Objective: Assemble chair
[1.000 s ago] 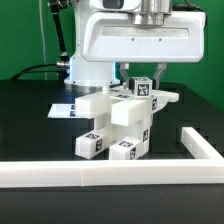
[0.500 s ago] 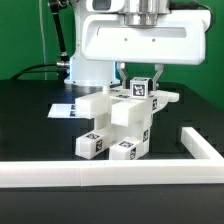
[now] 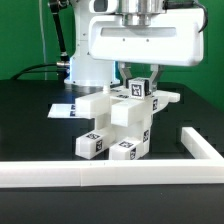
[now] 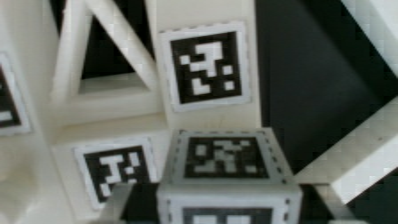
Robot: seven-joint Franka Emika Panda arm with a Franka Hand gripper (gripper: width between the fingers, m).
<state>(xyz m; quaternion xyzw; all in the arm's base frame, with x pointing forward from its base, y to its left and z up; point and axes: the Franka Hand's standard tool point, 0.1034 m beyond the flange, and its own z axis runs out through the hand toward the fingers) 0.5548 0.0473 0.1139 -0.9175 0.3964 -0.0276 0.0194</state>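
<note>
- Your gripper (image 3: 142,82) hangs right over the middle of the table (image 3: 30,135), and its two fingers pinch a small tagged nut block (image 3: 144,90) between them.
- That's a grip, not a spread hand: the fingers sit against both sides of the block, with its tag facing out at the exterior view.
- The chair (image 3: 118,125) is directly below, a white cluster of blocky parts already stacked together near the table's centre.
- Two tagged ends (image 3: 93,143) of the chair poke toward the front, and a flat slab (image 3: 166,97) sticks out at the exterior view's right.
- In the wrist view, the nut block (image 4: 222,160) sits close in, up against a tagged upright bar (image 4: 205,70) with slanted struts beside it.
- Progress, as I judge it: you're well in, because most of the kit looks joined and I can't spot any loose part lying apart on the table.
- I can't tell whether the held block is fully seated or only resting on the frame, since the joint is hidden behind the block itself.
- What's left, by my read: get this block home and let go, then fit whatever pieces sit out of view.
- The marker board (image 3: 62,111) lies at the exterior view's left, behind the chair.
- The border rail (image 3: 100,173) runs along the front, right by the work.
</note>
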